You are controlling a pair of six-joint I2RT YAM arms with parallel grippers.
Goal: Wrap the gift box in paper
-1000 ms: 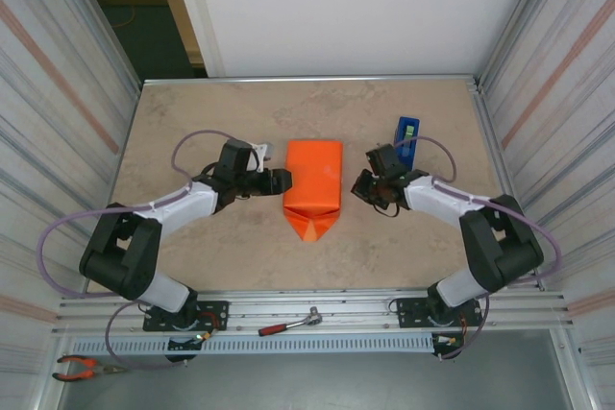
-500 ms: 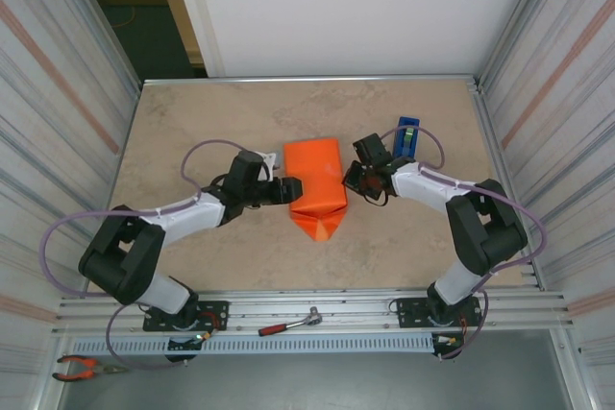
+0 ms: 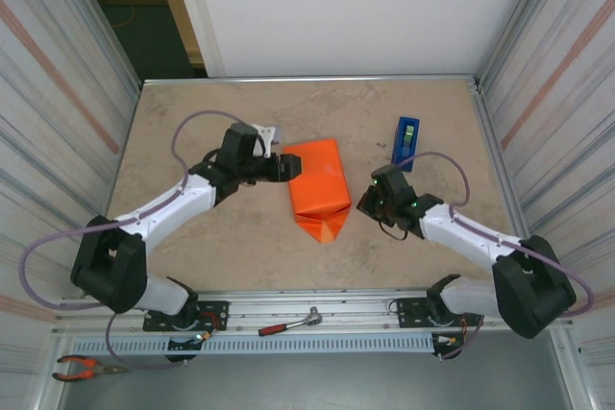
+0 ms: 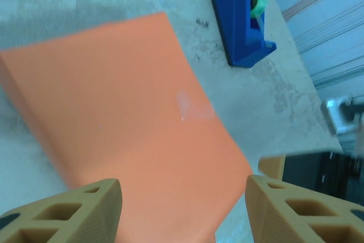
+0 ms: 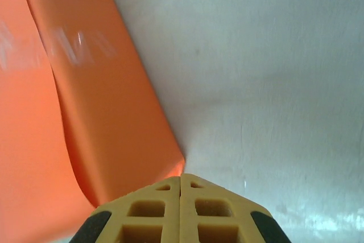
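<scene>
Left end effector agape at paper edge, right end effector closed alongside

Our L arm reaches fwd & inward, L gripper w/ jaws apart. Our R arm lies low, R gripper pinched fully closed, aimed inward.

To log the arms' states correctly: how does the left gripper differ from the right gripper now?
The left gripper is open, fingers wide apart; the right gripper is shut, fingers pressed together. The left gripper is at the far left corner of the folded orange paper; the right gripper is by its near right edge. Both have tan fingers.
</scene>
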